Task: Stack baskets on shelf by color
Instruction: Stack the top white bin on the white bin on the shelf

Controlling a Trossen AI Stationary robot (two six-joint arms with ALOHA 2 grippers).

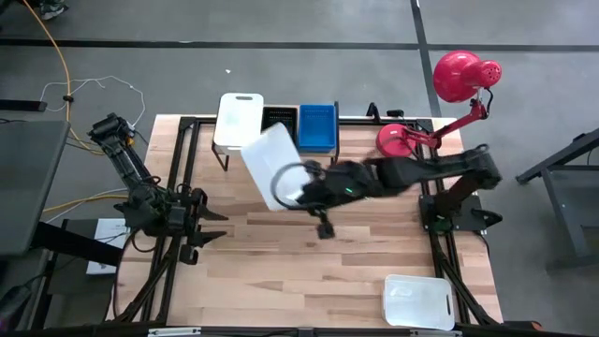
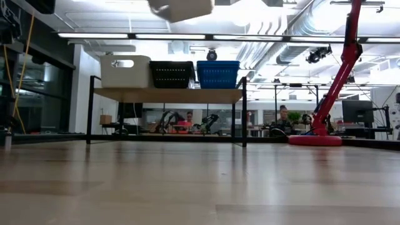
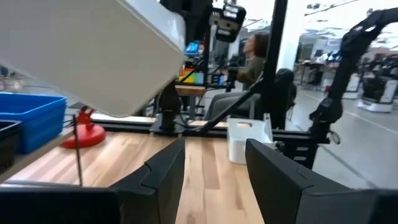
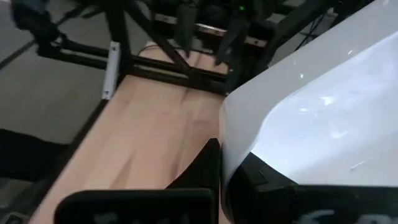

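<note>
R gripper [image 1: 301, 192] is clamped on a white basket [image 1: 271, 164], carrying it tilted and high above the desk, just in front of the shelf [image 1: 225, 148]. Held at the rim w/ body swung toward the shelf's left end, prob. so it can drop into the white basket [image 1: 238, 119] already parked there, white on white. In the low view the carried basket shows at the top, well above the shelf row, so there's clearance to come over.

On the shelf, left to right: white, black mesh basket [image 1: 279, 122], blue basket [image 1: 317, 127], one per colour, side by side along the desk's far edge; each looks like a base for its stack.

L gripper [image 3: 208, 168] waits near the desk's left edge, fingers spread apart, holding nothing.

Count: 3 white baskets (1 on shelf, 1 in the air, 1 more [image 1: 418, 301] at the desk's near right corner), 1 black, 1 blue. 1 shelf. 1 red lamp [image 1: 402, 140] by the far right corner.
</note>
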